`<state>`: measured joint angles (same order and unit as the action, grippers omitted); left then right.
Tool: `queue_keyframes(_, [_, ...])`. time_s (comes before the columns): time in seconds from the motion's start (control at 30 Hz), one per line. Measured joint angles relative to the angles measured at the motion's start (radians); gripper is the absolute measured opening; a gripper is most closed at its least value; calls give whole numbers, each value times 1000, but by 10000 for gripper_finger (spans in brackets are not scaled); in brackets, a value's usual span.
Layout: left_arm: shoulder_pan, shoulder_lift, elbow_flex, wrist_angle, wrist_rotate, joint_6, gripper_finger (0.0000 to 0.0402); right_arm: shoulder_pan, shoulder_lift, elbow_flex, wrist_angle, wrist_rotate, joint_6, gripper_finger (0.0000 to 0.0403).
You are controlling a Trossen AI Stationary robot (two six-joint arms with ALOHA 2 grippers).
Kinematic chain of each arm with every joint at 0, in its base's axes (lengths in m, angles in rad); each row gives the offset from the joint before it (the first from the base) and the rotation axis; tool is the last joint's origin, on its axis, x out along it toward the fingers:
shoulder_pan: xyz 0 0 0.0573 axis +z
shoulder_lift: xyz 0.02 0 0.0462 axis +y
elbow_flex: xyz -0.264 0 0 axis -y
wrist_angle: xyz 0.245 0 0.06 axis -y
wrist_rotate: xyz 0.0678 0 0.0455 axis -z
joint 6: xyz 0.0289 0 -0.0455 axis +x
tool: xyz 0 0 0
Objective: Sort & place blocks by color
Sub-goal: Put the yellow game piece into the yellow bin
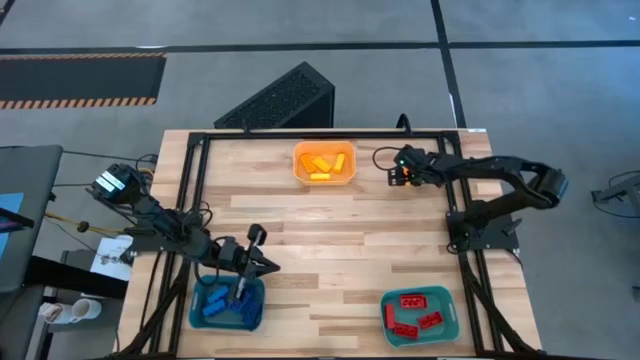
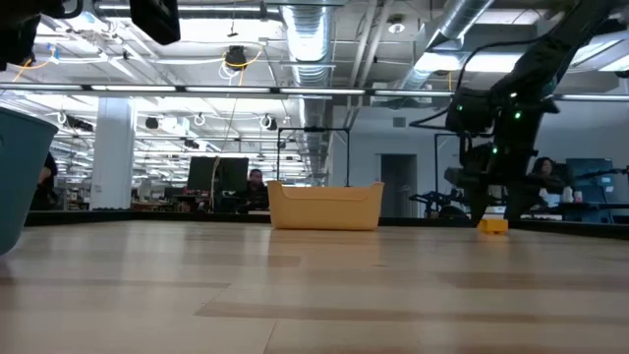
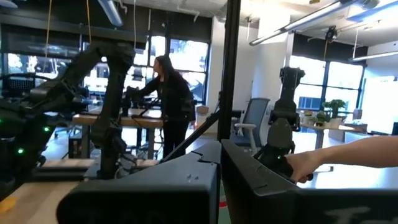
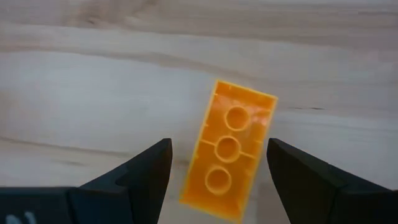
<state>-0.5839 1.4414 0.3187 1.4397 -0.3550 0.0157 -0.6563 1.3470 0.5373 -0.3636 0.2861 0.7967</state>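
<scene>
Teal bin (image 1: 227,318) is sitting at the table's front-left corner w/ a pile of blue blocks (image 1: 216,306) inside; exact count can't be told since the arm is covering part of them. Left gripper (image 1: 240,290) is pointing sideways, high above the table near that bin, fingers clenched shut, nothing seen betw. them; it is not touching the blue blocks.

Orange bin (image 1: 323,178) is standing at the back edge, about centre, holding several yellow-orange blocks (image 1: 324,161) lying loosely together. In the low view the same orange bin (image 2: 325,207) is showing as a low tub far across the wood table (image 2: 314,295).

Just right of the orange bin, right gripper (image 1: 396,172) is hanging over the tabletop, fingers spread wide and gripping nothing. One yellow-orange block (image 4: 229,150) is lying flat on the wood betw. the two fingers (image 4: 144,171), hollow underside up w/ three round tubes showing, turned at a slant to the fingers and clear of both. Low view is showing that block (image 2: 492,225) resting on the table under the right gripper (image 2: 488,197), apart from it.

2nd teal bin (image 1: 419,316) is sitting front-right, well apart from the right arm, w/ approx. four red blocks (image 1: 410,300) scattered inside.
</scene>
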Motion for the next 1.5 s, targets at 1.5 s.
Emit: queue_keyframes(1.5, [92,0,0,-85,-26,-134,0,283,290,310,631,-86,-229,169])
